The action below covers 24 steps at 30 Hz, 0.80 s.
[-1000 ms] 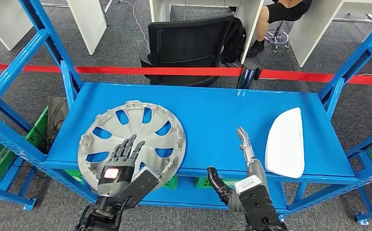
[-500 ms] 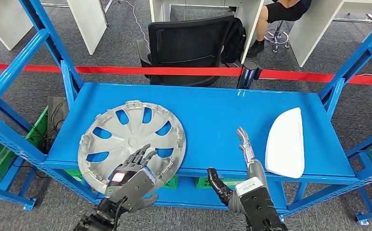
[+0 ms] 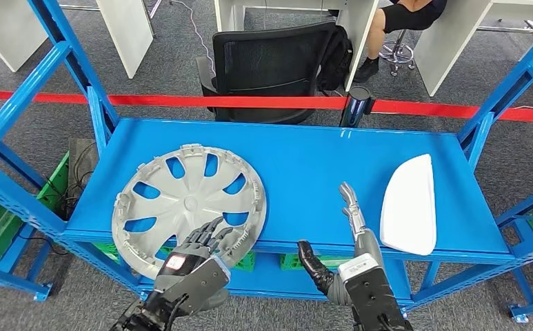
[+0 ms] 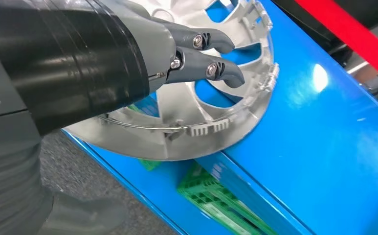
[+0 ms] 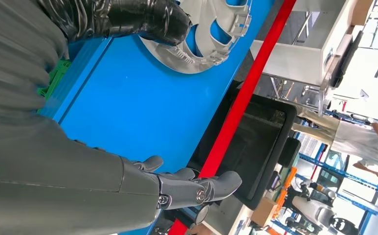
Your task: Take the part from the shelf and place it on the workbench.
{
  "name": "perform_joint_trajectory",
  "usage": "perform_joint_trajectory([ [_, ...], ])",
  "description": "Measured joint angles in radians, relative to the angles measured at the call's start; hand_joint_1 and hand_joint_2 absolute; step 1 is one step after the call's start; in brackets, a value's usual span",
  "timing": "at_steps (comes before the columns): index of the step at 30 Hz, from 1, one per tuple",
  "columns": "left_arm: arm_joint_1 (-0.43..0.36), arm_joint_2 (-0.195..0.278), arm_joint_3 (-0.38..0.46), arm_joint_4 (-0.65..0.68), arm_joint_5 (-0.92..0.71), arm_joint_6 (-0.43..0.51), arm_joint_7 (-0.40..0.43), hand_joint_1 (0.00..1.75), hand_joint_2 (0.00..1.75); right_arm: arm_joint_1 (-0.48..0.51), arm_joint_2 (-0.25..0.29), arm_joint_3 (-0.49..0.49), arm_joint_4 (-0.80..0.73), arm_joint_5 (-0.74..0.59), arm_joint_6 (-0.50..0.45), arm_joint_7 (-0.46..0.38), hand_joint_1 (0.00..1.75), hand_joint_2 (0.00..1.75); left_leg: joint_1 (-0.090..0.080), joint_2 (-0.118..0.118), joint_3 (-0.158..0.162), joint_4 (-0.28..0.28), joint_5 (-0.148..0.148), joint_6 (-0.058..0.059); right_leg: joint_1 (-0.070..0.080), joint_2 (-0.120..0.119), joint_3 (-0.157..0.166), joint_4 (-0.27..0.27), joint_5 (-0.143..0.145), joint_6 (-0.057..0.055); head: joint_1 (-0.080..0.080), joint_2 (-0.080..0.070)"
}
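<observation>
A: What had changed for us in that last second?

B: Our left hand had slid back from the middle of the hubcap to its near rim, where it overhung the shelf edge; the hubcap itself hadn't moved.

A: So we were setting up an edge grip?

B: We judged so (nothing was gripped yet); the fingers hovered slightly curled over the rim, holding nothing; the lift was all ahead of us.

A: And our right hand?

B: Unchanged; fingers spread, empty, near the white part.

A: How did the hubcap look?

B: Silver-grey, spoked, blue showing through the cutouts; lying face-down on the shelf's left half, with clips and a wire ring along its rim; thin plastic, likely light but awkward.
</observation>
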Motion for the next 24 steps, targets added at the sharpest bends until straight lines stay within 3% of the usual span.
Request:
perform_joint_trajectory([
  [10,0.018,0.019,-0.016,0.028,-0.104,0.031,0.023,0.00,1.75,-0.002,0.000,0.000,0.000,0.007,0.000,0.014,0.00,1.75,0.000,0.000,0.000,0.000,0.000,0.000,0.000,0.000,0.000,0.000,0.000,0.000,-0.001,0.000],
  [24,0.034,0.022,-0.016,0.089,-0.080,0.033,0.027,0.00,1.75,-0.010,0.000,0.000,0.000,0.021,0.010,0.028,0.00,1.75,0.000,0.000,0.000,0.000,0.000,0.000,0.000,0.000,0.000,0.000,0.000,0.000,-0.001,0.000],
])
